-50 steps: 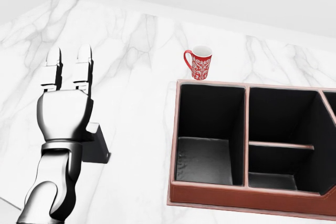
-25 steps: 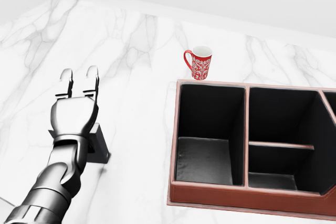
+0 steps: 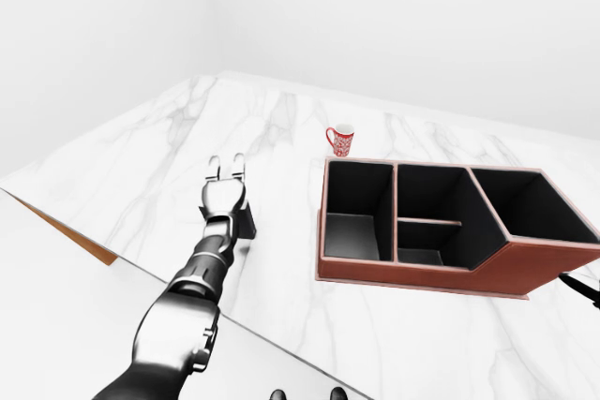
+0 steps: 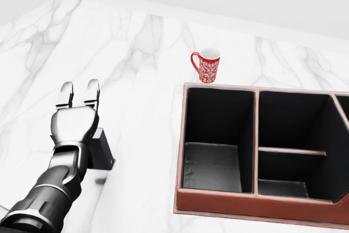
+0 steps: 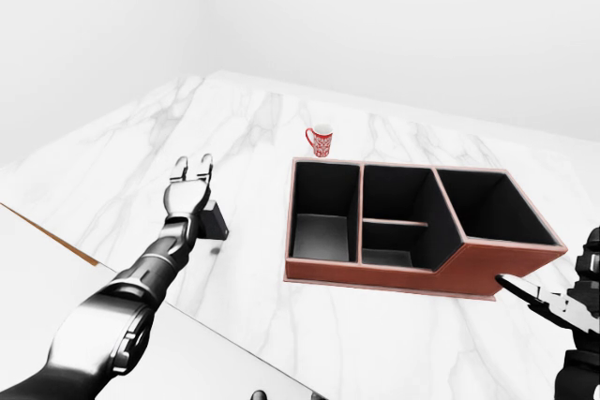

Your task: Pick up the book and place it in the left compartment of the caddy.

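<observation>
left hand: glossy silver-grey and black metal, its fingers pale silver with dark joints
book: plain black, showing just below and to the right of the fingers in the head view
counter: white marble with soft grey veins
caddy: reddish-brown outer walls and rim, black lining inside
mug: red with a white ornamental pattern, red handle, white inside, well up and right of the fingers
right hand: black and silver
</observation>
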You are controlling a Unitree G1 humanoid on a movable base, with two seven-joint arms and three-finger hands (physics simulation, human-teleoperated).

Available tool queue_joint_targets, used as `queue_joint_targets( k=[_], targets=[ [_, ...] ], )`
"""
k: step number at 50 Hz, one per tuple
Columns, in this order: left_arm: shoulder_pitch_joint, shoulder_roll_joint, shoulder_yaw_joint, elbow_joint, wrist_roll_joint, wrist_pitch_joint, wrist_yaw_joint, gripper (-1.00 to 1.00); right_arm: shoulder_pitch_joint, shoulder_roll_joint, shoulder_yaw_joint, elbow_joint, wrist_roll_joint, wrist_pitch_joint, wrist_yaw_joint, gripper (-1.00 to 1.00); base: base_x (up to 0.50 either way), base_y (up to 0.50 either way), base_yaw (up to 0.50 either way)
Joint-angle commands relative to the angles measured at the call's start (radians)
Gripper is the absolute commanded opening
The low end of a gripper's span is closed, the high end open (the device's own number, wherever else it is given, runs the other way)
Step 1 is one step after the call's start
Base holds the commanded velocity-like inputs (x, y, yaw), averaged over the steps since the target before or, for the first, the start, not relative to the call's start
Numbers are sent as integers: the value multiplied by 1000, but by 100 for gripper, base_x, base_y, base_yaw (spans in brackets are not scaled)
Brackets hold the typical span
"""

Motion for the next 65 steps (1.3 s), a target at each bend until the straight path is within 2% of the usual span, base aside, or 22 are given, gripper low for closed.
queue_joint_targets(
  k=[1, 14, 27, 43, 53, 57, 62, 63, 64, 65],
  targets=[
    [-28, 10, 5, 54, -2, 0, -11, 100, 1, 0, 3, 0, 0, 0, 0, 100, 0, 0, 0],
    [-30, 13, 8, 84, 27, 0, -65, 100, 0, 1, 6, 6, -4, 0, 4, 100, 0, 0, 0],
    [-28, 13, 14, 96, 73, 0, -221, 100, 1, 1, 6, 3, -5, 0, 3, 100, 0, 0, 0],
    [-40, 11, 37, 102, 88, 0, -283, 100, 1, 0, 7, 6, -3, 0, 5, 100, 0, 0, 0],
    [-33, 14, 41, 106, 98, 0, -351, 100, -3, 0, 7, 13, -6, 0, 7, 100, 0, 0, 0],
    [-31, 14, 22, 110, 134, 0, -371, 100, 2, -1, 6, 3, -2, 0, 4, 100, 0, 0, 0],
    [-30, 17, 33, 111, 149, 0, -387, 100, 2, 0, 2, -3, -2, 0, 5, 100, 0, 0, 0],
    [-30, 17, 32, 111, 155, 0, -391, 85, 1, 1, 3, 0, -4, 0, 6, 100, 0, 0, 0],
    [-30, 17, 32, 111, 160, 0, -389, 9, -1, 1, 4, 6, -6, 0, 7, 100, 0, 0, 0],
    [-30, 18, 34, 111, 163, 0, -388, -41, -2, 0, 6, 10, -7, 0, 8, 100, 0, 0, 0]
  ],
)
